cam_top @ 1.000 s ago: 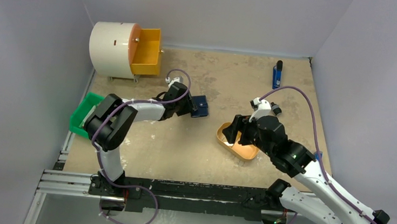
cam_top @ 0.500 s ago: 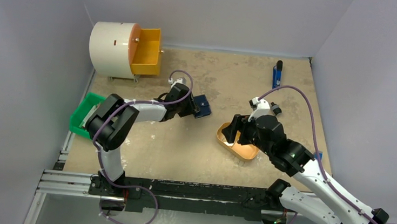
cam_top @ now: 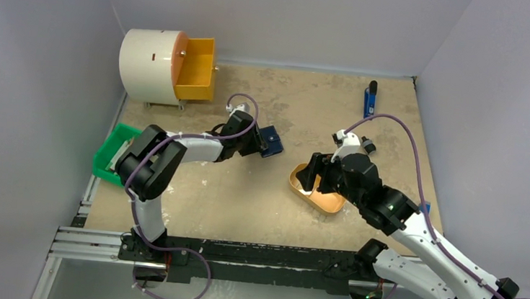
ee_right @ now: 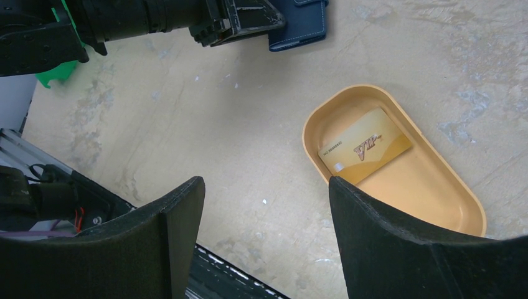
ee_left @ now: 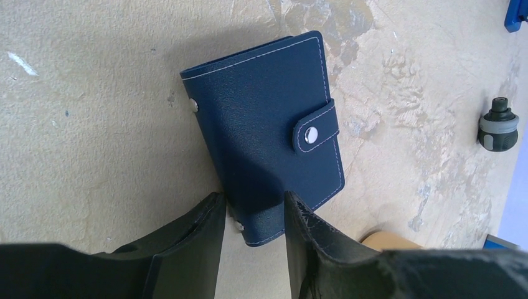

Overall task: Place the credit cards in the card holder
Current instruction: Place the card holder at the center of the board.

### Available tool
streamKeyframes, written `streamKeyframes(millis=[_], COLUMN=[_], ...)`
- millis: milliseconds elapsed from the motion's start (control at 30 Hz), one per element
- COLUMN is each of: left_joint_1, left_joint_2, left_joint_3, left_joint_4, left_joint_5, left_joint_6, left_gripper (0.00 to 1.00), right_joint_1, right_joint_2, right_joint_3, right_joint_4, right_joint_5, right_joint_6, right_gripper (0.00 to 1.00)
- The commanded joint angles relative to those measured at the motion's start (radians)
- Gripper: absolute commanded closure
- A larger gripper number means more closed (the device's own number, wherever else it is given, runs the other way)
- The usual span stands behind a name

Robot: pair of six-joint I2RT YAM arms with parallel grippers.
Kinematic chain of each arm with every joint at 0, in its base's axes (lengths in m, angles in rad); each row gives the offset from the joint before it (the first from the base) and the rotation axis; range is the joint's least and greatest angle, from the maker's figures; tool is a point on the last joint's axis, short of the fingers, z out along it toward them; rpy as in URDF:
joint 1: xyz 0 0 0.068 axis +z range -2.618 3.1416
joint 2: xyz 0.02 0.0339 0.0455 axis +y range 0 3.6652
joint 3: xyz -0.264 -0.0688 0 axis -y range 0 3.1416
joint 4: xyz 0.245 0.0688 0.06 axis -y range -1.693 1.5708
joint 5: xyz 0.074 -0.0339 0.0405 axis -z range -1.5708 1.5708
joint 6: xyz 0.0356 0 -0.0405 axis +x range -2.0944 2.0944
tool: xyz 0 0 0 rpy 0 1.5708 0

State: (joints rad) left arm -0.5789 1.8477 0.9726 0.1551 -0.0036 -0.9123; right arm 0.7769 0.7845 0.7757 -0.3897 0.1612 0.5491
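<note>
Card (ee_right: 365, 146): only one is visible, gold with "VIP" print, lying flat in the orange tray (ee_right: 429, 184) and angled across its left half. It isn't touching either gripper.
Holder (ee_left: 261, 124): navy, closed, snap tab fastened. It lies flat on the table (cam_top: 243, 198), left of the tray and clear of it.
Left gripper (ee_left: 252, 218): low at the holder's near corner, which sits between the fingers (ee_left: 208, 230). The gap is narrow. One finger is at the holder's edge and the other overlaps it. I can't tell whether they actually clamp it.
Right gripper (ee_right: 266, 187): hangs above the tray's left end, fingers spread wide with nothing between them.
Elsewhere: green bin (cam_top: 108, 154) at the table's left edge beside the left arm. White drum (cam_top: 146, 63) in the far-left corner, with its orange drawer (cam_top: 196, 78) pulled out. Blue tool (cam_top: 370, 101) far right, near the back wall.
</note>
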Motion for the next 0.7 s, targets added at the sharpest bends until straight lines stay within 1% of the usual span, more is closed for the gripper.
streamKeyframes(millis=[0,433,533,667], left_joint_1=[-0.014,-0.024,-0.024,-0.024], left_joint_2=[0.021,0.032,0.002,-0.073], left_joint_3=[0.017,0.023,0.013,0.017], left_joint_4=[0.001,0.009,0.003,-0.055], left_joint_5=[0.025,0.019,-0.006,-0.066], left_joint_6=[0.014,0.003,0.009,0.027], left_gripper=[0.62,0.63,0.60,0.55], right_joint_1=[0.000,0.002,0.000,0.000], right_joint_2=[-0.021,-0.031,-0.033,-0.039], right_joint_3=[-0.003,-0.004,0.001,0.026], right_joint_4=[0.024,0.011,0.005,-0.016], right_joint_5=[0.000,0.005,0.007,0.024], right_joint_6=[0.007,0.006,0.003,-0.016], right_gripper=[0.25,0.25,0.25,0.24])
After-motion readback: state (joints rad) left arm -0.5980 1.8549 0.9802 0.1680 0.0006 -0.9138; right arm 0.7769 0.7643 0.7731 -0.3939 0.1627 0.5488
